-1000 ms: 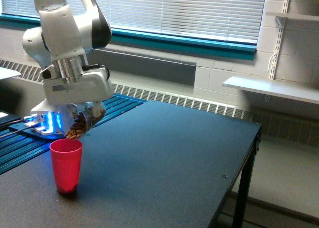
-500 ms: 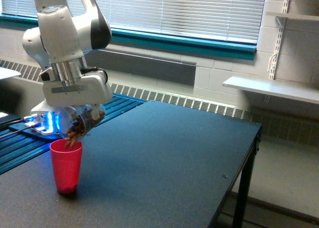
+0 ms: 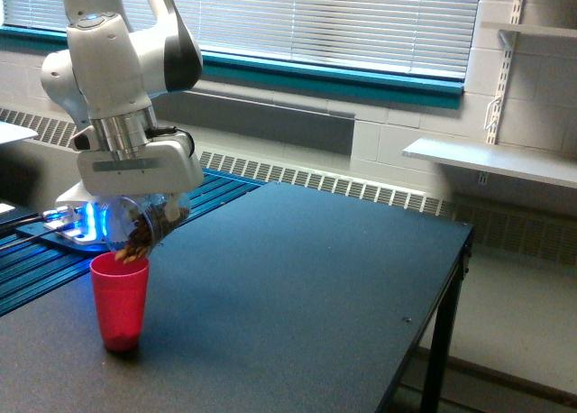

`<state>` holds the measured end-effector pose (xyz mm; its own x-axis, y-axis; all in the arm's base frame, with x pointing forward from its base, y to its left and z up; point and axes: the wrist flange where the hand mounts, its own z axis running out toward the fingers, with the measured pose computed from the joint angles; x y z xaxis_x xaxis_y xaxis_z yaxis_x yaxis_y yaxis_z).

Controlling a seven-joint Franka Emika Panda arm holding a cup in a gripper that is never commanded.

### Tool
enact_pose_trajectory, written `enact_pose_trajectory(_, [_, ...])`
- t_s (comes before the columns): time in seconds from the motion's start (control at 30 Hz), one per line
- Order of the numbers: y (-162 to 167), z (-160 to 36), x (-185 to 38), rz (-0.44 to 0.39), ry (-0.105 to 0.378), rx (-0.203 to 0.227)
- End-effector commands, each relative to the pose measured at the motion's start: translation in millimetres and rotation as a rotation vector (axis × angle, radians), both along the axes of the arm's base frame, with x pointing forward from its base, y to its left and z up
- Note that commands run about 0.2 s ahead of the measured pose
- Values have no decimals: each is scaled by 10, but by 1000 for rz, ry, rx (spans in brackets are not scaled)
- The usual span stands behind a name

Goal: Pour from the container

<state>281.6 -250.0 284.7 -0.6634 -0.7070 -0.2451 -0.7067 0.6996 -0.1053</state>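
The container (image 3: 144, 222), a clear round plastic cup with brown pieces inside, hangs tilted steeply with its mouth down toward the exterior view's left. My gripper (image 3: 149, 206) is shut on it, its fingers mostly hidden under the white hand. Brown pieces crowd at the container's mouth, right above the rim of an upright red plastic cup (image 3: 119, 301) standing on the dark table (image 3: 297, 287).
Behind the arm lies a blue ribbed platform (image 3: 36, 269) with a glowing blue device (image 3: 77, 224). The table's right edge drops off near a leg (image 3: 440, 341). White shelves (image 3: 491, 160) hang on the far wall to the right of a blind-covered window.
The container has barely moved, and its mouth still sits over the red cup. Brown pieces have slid toward the mouth and begun to spill.
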Motion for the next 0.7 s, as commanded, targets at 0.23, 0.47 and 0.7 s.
enact_pose_trajectory(0.23, [-27, -6, 35, -4, 8, 25])
enact_pose_trajectory(0.47, [-19, -15, 58, 0, 2, 27])
enact_pose_trajectory(0.7, [-14, -12, 75, 2, -1, 28])
